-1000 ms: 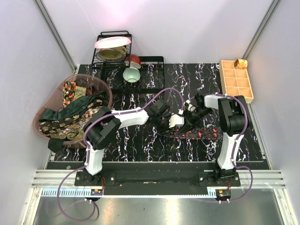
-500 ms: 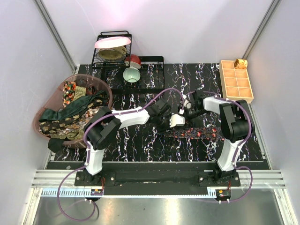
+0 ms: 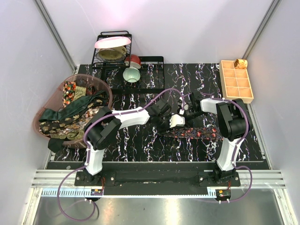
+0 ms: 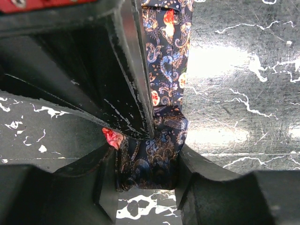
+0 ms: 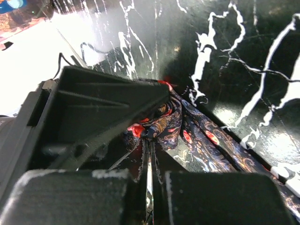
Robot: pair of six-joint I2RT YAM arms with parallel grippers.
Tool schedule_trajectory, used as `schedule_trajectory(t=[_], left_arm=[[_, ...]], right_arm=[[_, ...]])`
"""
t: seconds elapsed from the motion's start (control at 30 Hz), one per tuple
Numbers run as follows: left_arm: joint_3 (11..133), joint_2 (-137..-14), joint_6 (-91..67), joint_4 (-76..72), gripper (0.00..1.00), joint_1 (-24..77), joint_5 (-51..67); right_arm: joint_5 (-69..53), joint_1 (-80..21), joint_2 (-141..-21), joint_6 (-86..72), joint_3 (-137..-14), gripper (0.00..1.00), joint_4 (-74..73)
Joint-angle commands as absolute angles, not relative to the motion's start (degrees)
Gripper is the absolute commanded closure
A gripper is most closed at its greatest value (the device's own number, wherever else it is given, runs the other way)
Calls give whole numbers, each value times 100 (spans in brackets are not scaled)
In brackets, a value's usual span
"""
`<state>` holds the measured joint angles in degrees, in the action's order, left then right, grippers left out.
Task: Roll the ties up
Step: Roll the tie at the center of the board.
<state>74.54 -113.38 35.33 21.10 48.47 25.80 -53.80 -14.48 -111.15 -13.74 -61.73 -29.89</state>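
The tie (image 3: pixel 202 133) lies right of the middle of the table (image 3: pixel 136 143). The left gripper (image 4: pixel 147 164) is half-closed around its started roll; the right gripper (image 5: pixel 149 140) is shut, seemingly pinching fabric. The crowded grippers could tug the roll loose.

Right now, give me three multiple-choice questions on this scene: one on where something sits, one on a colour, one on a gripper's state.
1. Where in the top view is the tan tray? A lower left; B upper right; C centre.
2. The spots on the laid-out tie are: A red; B green; C white.
3. The right gripper is: A wide open; B half open and empty; C shut on the tie.

Answers: B, the tray lies by the far right wall. A, red spots show in both wrist views. C, its fingers meet with fabric pinched at their tips.
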Motion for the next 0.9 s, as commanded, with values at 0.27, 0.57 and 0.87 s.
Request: schedule_trajectory(t=[0.27,0.57,0.87], left_arm=[[7041,-10496,2778,1522,26,4544,3076],[7102,-9607,2154,1081,1,4430,2796],[5053,-7787,1271,-2109,1,4272,1610]], right_arm=[[-4246,-1512,-11224,-993,-6231,100,-3506],[-3630,-1556,-11268,-826,-6284,100,-3647],[-3358,-1617,-11171,-668,-6223,100,-3604]])
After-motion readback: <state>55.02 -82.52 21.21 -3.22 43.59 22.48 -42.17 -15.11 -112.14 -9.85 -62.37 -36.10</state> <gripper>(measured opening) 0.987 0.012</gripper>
